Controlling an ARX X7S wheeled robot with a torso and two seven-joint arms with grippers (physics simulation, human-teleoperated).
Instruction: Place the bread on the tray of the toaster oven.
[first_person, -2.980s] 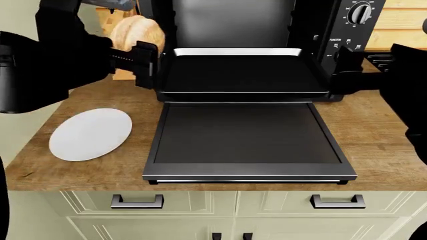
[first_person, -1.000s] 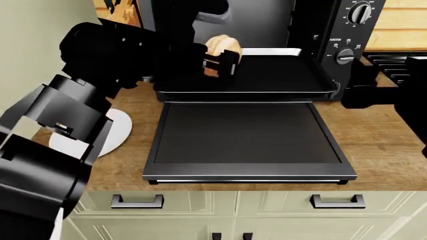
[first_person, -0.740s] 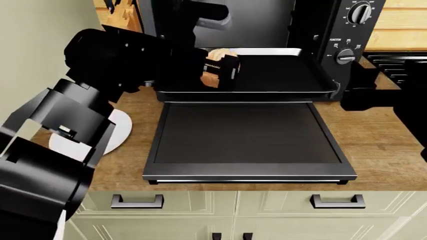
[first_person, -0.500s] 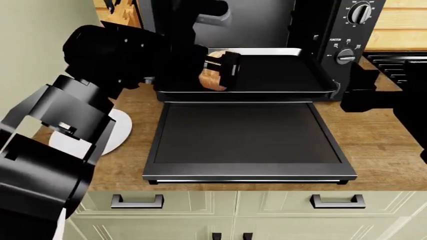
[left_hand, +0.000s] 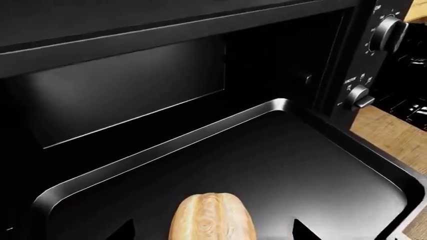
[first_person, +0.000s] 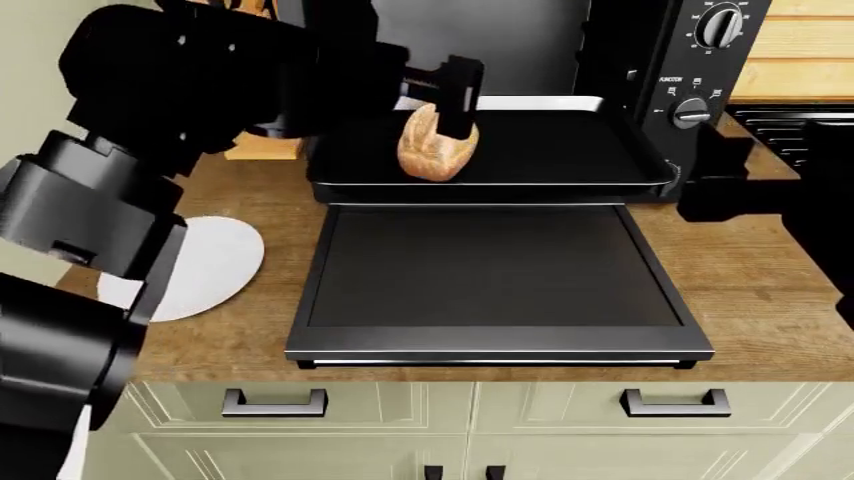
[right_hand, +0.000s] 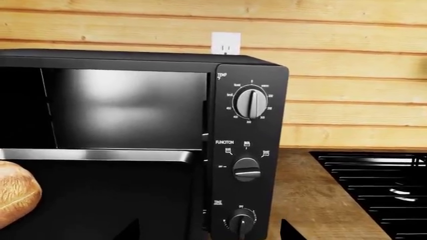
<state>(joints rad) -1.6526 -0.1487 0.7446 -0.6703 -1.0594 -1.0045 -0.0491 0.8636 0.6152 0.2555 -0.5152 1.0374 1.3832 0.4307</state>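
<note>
Head view shows the left gripper (first_person: 447, 98) spread wide, just above the small golden-tan oval bread (first_person: 437, 146), which lies released on the shallow black rectangular metal tray (first_person: 561, 150). Farther right, the right gripper (first_person: 707, 190) hangs beside the black boxy toaster oven (first_person: 694, 60); its jaws I cannot tell.

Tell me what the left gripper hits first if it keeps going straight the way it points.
Probably the bread, lying on the tray directly ahead between the open left gripper's fingertips.

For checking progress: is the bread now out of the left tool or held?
Out. The bread lies on the tray; the left tool is above it, fingers apart in the wrist view.
</note>
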